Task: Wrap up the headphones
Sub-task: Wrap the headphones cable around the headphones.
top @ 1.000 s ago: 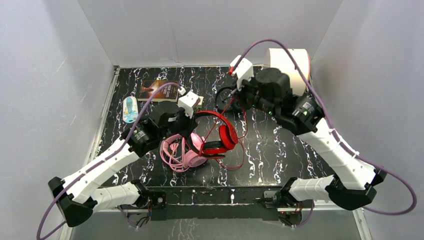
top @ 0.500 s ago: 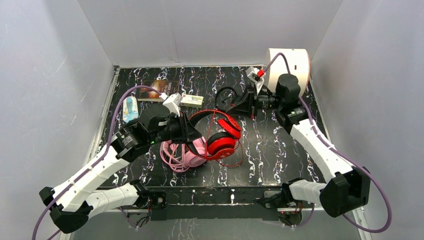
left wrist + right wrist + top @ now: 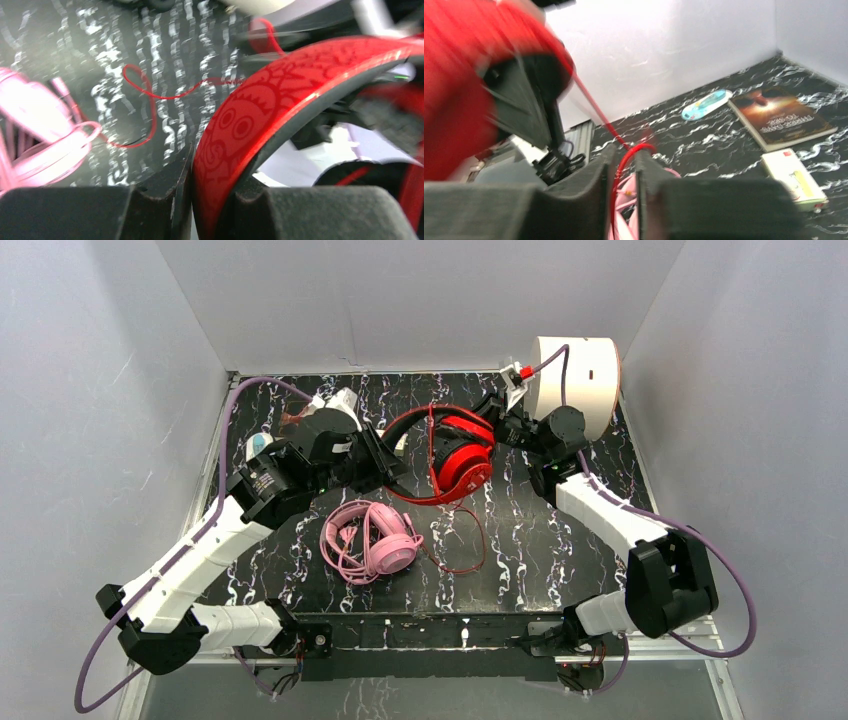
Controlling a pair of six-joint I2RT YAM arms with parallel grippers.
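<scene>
The red headphones (image 3: 455,455) are no longer lying beside the pink headphones (image 3: 375,545); they are now hanging lifted near the middle of the tabletop's (image 3: 560,540) far edge, and both arms are reaching in after them. The left claw (image 3: 212,192) is clenching the red headband. The right claw (image 3: 624,170) is sitting just beside the ear cups with its jaws parted a little, the red cable (image 3: 485,540) running loosely through the gap rather than being pinched, as far as the blurred view shows. The step in hand is probably the winding of that cable, since a long loop is still trailing on the tabletop right beside the pink set. The next move is likely calling for the right claw to close on the cable and carry it round the band while the left is holding steady. The white drum (image 3: 580,375) in the far right corner and the back wall are crowding the right wrist; the right half toward the near edge is offering more room.
</scene>
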